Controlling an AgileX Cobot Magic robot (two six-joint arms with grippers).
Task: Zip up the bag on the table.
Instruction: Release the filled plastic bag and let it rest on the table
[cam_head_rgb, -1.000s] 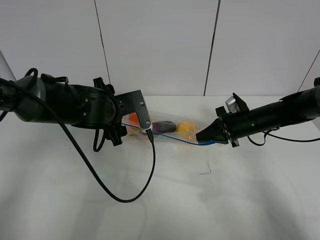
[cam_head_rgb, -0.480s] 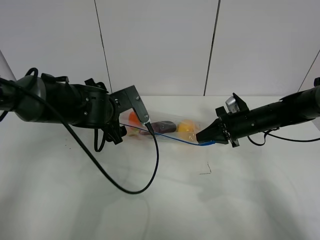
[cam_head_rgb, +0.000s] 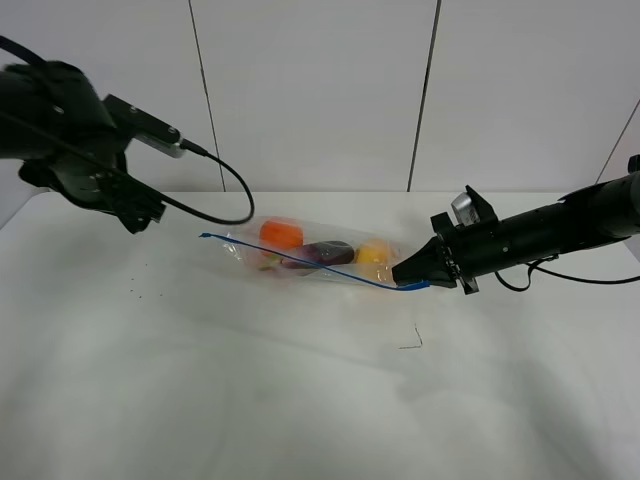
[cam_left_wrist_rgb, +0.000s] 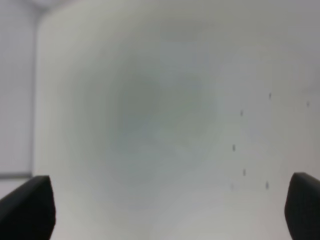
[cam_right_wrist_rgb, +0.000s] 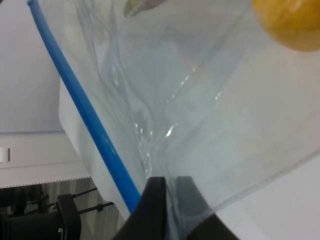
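The clear bag (cam_head_rgb: 312, 256) lies in the middle of the white table (cam_head_rgb: 300, 400). An orange, a purple eggplant and a yellow fruit show through it. Its blue zipper strip (cam_head_rgb: 300, 262) runs from the free left end to the right corner. My right gripper (cam_head_rgb: 408, 277) is shut on that right corner. In the right wrist view its fingers (cam_right_wrist_rgb: 159, 210) pinch the plastic beside the strip (cam_right_wrist_rgb: 85, 115), with the yellow fruit (cam_right_wrist_rgb: 292, 22) behind. My left arm (cam_head_rgb: 75, 140) is raised at the far left, away from the bag. The left gripper (cam_left_wrist_rgb: 164, 207) is open over bare table.
A small dark bent mark (cam_head_rgb: 411, 341) lies on the table in front of the bag's right end. Tiny dark specks (cam_head_rgb: 135, 293) dot the left side. A white panelled wall (cam_head_rgb: 320, 90) stands behind the table.
My left gripper has let go of the bag's left end and swung up and away to the far left. The strip's left end now lies free. The right arm has not moved.
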